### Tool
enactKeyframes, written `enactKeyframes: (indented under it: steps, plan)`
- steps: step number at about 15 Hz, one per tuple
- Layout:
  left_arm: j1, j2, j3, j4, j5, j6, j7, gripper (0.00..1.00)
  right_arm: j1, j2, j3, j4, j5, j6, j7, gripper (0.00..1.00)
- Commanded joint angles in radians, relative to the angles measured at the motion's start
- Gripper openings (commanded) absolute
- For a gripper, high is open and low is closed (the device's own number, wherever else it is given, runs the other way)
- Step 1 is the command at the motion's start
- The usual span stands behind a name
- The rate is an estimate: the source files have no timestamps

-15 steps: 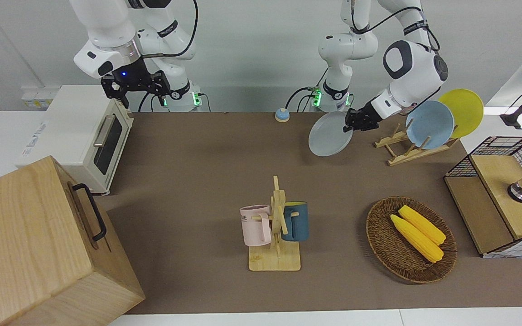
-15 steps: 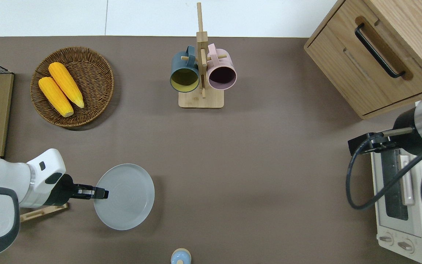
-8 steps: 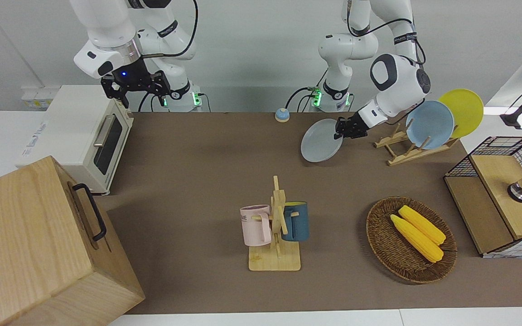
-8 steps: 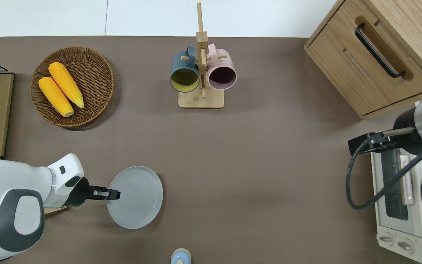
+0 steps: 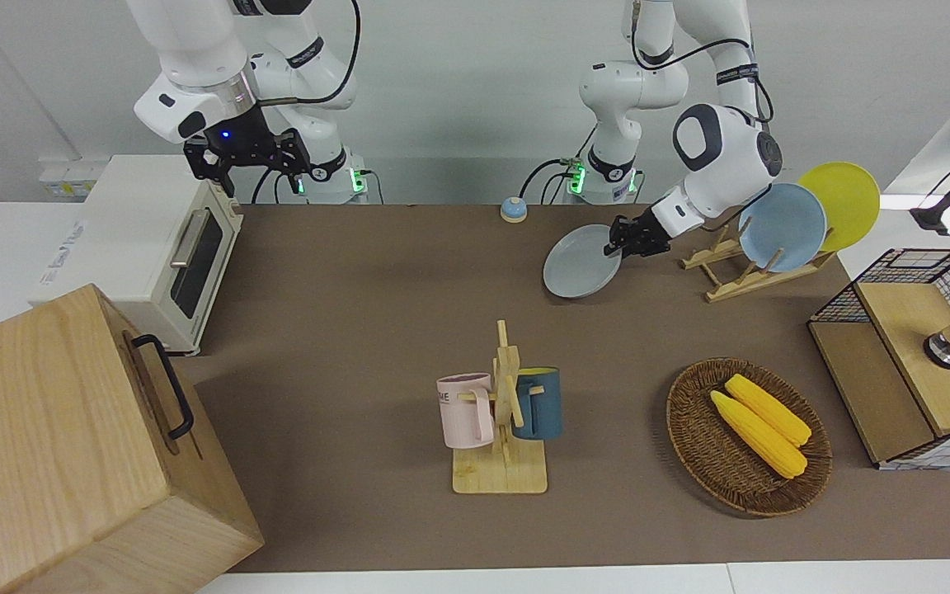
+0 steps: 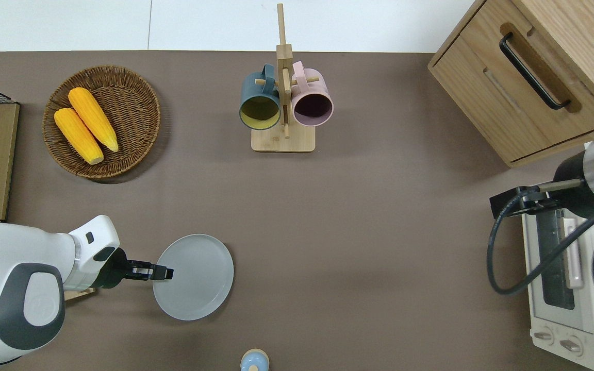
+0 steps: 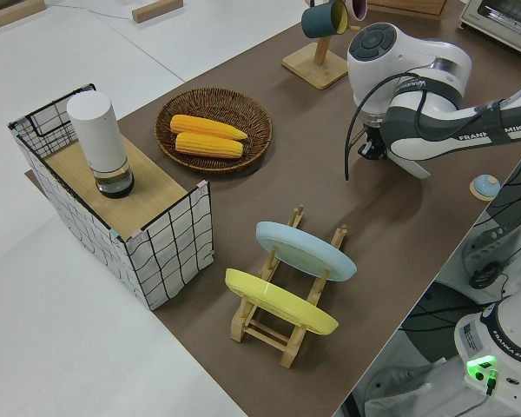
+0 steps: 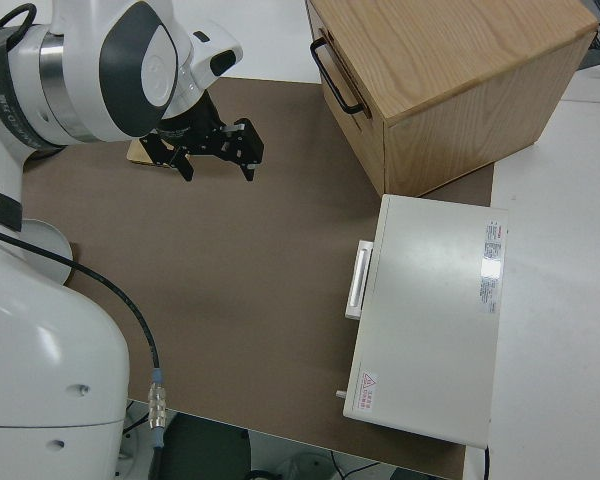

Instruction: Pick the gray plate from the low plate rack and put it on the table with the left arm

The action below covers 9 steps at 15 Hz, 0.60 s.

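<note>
The gray plate (image 5: 576, 264) (image 6: 196, 278) hangs almost flat, low over the brown table (image 5: 359, 272), toward the table's middle from the low plate rack (image 5: 731, 274) (image 7: 286, 328). I cannot tell whether it touches the table. My left gripper (image 5: 619, 244) (image 6: 166, 272) is opening at the plate's rim on the side toward the rack. The rack holds a light-blue plate (image 5: 782, 227) and a yellow plate (image 5: 842, 202). The right arm is parked, and its gripper (image 5: 248, 157) (image 8: 216, 152) is open and empty.
A mug stand (image 5: 504, 412) with a pink and a blue mug stands mid-table. A wicker basket (image 5: 693, 437) holds two corn cobs. There is a wire crate (image 5: 895, 363), a wooden cabinet (image 5: 54, 445), a toaster oven (image 5: 153, 247) and a small blue bell (image 5: 513, 209).
The left gripper carried the gray plate away from the rack toward the table's middle. It lowered the plate and tipped it flatter. The right arm has not moved.
</note>
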<state>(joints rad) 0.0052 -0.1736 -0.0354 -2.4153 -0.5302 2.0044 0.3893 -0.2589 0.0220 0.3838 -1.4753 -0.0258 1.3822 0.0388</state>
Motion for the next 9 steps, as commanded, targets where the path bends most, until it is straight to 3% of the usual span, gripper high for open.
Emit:
enactKeyframes:
  steps: [1, 3, 9]
  plan:
    - [-0.010, 0.000, 0.011, -0.005, -0.005, 0.017, 0.017, 0.59, -0.023, -0.002, 0.021, 0.007, -0.006, -0.011, 0.012, 0.983]
    - [-0.004, -0.001, 0.012, -0.001, 0.013, 0.016, 0.014, 0.71, -0.023, -0.002, 0.021, 0.007, -0.006, -0.011, 0.012, 0.983]
    - [-0.001, -0.012, 0.012, 0.076, 0.156, -0.027, -0.096, 0.82, -0.023, -0.002, 0.020, 0.007, -0.006, -0.011, 0.012, 0.983]
